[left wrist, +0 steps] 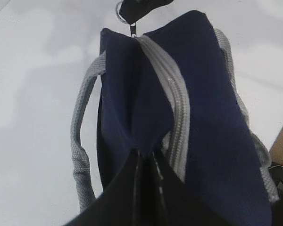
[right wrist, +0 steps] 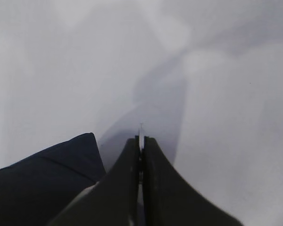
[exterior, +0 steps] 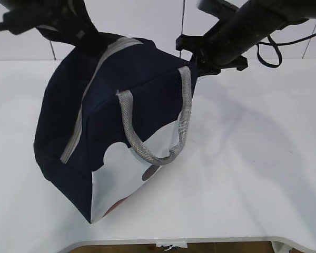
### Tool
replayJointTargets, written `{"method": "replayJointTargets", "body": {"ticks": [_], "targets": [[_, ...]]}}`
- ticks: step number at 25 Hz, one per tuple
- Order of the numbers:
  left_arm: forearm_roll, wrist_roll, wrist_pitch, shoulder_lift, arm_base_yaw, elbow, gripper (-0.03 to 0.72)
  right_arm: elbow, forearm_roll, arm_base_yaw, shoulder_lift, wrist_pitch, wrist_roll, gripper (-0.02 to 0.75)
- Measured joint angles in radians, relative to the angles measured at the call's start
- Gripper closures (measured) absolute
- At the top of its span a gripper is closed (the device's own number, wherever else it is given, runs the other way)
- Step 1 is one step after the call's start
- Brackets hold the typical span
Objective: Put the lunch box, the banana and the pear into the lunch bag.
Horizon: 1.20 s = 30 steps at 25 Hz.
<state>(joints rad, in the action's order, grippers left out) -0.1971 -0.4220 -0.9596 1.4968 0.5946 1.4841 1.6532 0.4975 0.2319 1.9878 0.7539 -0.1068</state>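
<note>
A: Start at the left hand (left wrist: 146, 157). What has it got?

B: Its two fingers are pressed together on a fold of navy cloth at the top of the lunch bag (left wrist: 198, 122), right beside the grey zipper (left wrist: 172, 99). So it is clamped on the bag.

A: And the right hand (right wrist: 141, 141)?

B: Closed tight as well. A thin pale sliver shows between the tips; I cannot tell what it is. In the left wrist view a dark hand grips the ring pull (left wrist: 124, 13) at the far end of the zipper, and I judge that is the right one.

A: Which way does the bag lie from them?

B: It hangs below and between the two hands, tilted, its bottom corner on the counter (exterior: 253, 174). The zipper runs along the bag's long axis, from the left hand towards the right, and looks shut along the stretch visible.

A: How does the bag look?

B: Navy, with grey strap handles (exterior: 181, 116) and a white lower panel (exterior: 121, 179). Lunch box, banana and pear are nowhere in view; I'd guess they are inside
</note>
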Motion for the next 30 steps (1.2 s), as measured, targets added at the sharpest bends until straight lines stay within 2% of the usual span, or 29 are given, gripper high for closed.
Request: {"method": "replayJointTargets", "body": {"ticks": [6,8,10,15,19,21,26,28,30], "targets": [[-0.004,-0.002,0.067,0.064,0.0,0.0,0.697,0.0,-0.013,-0.006,0.001,0.002,0.0,0.731],[-0.007,-0.003,0.087,0.08,0.0,0.0,0.697,0.0,-0.017,-0.006,0.001,0.002,0.0,0.699],[-0.009,-0.005,0.093,0.098,0.0,0.0,0.697,0.0,-0.019,-0.006,0.001,0.002,0.0,0.64],[-0.015,-0.005,0.097,0.117,0.0,0.0,0.697,0.0,-0.019,-0.006,0.001,0.002,0.0,0.415],[-0.021,0.006,0.082,0.117,0.0,0.0,0.678,0.0,-0.043,-0.006,-0.007,0.004,0.0,0.304],[-0.021,0.038,0.074,0.117,0.0,0.002,0.621,0.007,-0.093,-0.006,-0.025,0.022,0.0,0.29],[0.009,0.102,-0.002,0.118,0.0,0.056,0.306,0.073,-0.245,-0.008,-0.078,0.142,0.0,0.282],[0.023,0.12,-0.057,0.118,0.0,0.107,0.256,0.104,-0.283,-0.008,-0.095,0.21,0.0,0.282],[0.04,0.143,-0.134,0.118,0.0,0.163,0.238,0.136,-0.307,-0.008,-0.107,0.287,-0.002,0.282]]}}
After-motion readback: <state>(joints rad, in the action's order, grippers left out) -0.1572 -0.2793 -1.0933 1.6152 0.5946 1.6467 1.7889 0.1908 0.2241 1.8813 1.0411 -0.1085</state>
